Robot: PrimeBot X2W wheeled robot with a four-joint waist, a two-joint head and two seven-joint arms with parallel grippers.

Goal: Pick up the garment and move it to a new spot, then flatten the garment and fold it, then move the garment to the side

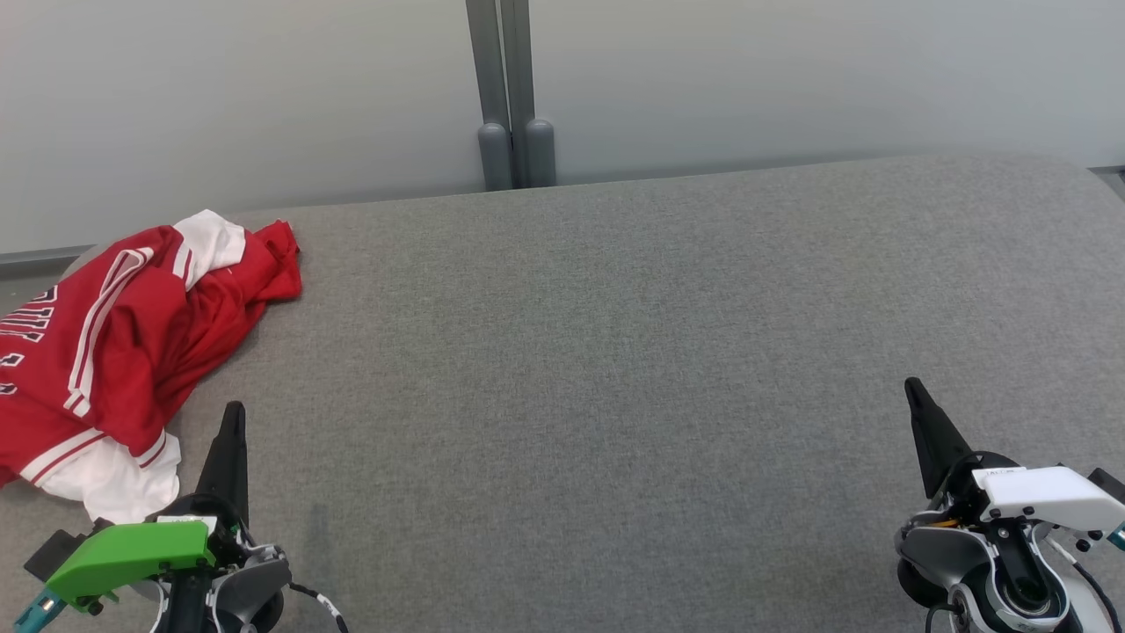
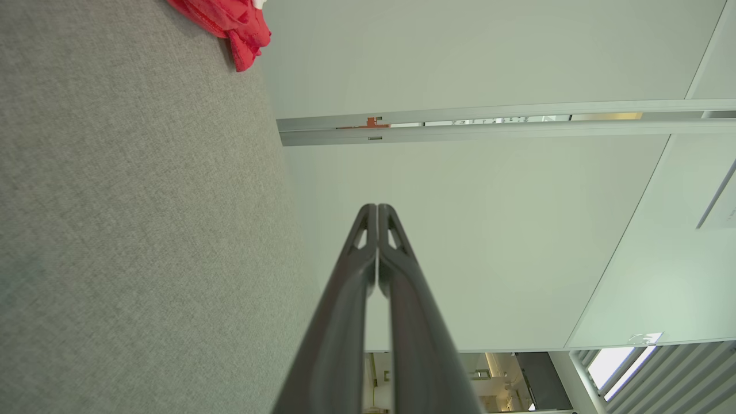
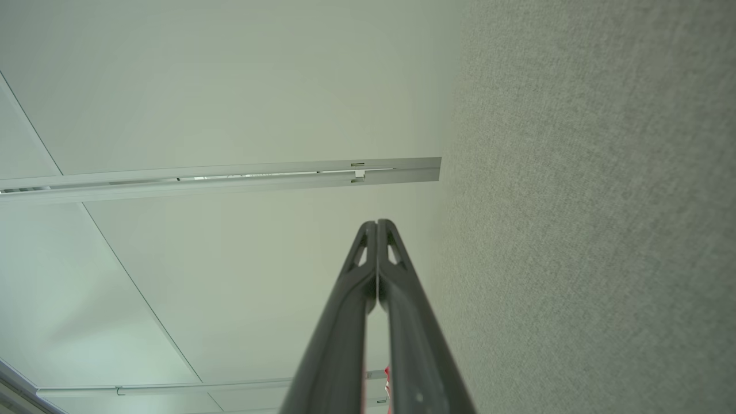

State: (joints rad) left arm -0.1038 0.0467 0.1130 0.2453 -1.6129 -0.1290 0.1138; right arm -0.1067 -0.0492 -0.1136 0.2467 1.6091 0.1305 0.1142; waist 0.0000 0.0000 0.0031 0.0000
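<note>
The garment (image 1: 123,343) is a red jersey with white stripes and white trim, lying crumpled at the far left of the grey fabric surface (image 1: 615,369). A red corner of the garment (image 2: 233,23) shows at the top of the left wrist view. My left gripper (image 1: 234,413) is shut and empty, just right of the garment's near white hem, fingers pointing away from me. The left gripper (image 2: 377,208) has its two fingers pressed together. My right gripper (image 1: 912,387) is shut and empty at the lower right, far from the garment. In the right wrist view the right gripper (image 3: 377,223) also holds nothing.
A pale partition wall (image 1: 791,79) with a grey post (image 1: 514,97) stands behind the surface's far edge. The grey surface stretches wide between the two grippers.
</note>
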